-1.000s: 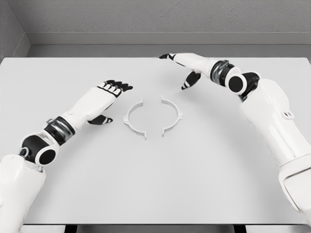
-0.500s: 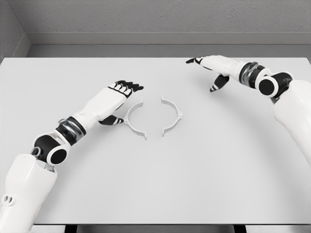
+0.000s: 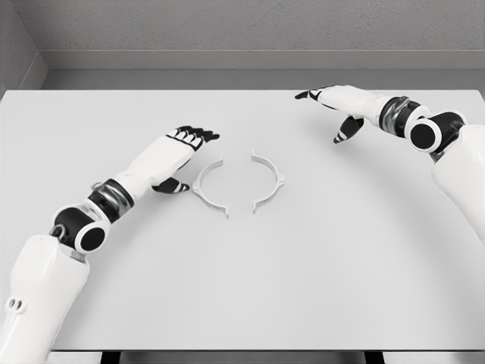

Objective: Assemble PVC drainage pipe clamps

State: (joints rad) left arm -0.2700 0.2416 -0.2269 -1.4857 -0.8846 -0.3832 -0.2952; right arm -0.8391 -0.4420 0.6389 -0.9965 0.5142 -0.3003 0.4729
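Left hand [image 3: 176, 152] hovers low over the white table [image 3: 242, 288], fingers loosely spread and pointing away from the robot, thumb hanging below the palm and holding nothing. Just to its right lie the two halves of the pipe clamp. The left clamp half [image 3: 208, 186] is a thin white arc opening to the right, with small flat tabs at its ends; the thumb tip sits just beside its outer curve, and contact cannot be told. The right clamp half [image 3: 269, 180] is a mirrored arc opening to the left, so the two face each other like brackets, their ends near one another but apart, with a gap at top and bottom. Both lie flat on the table.

Right hand [image 3: 337, 106] is well apart from the clamp, up toward the far right of the table, fingers relaxed and open, thumb pointing down, gripping nothing. Behind the table runs a grey wall [image 3: 242, 30].
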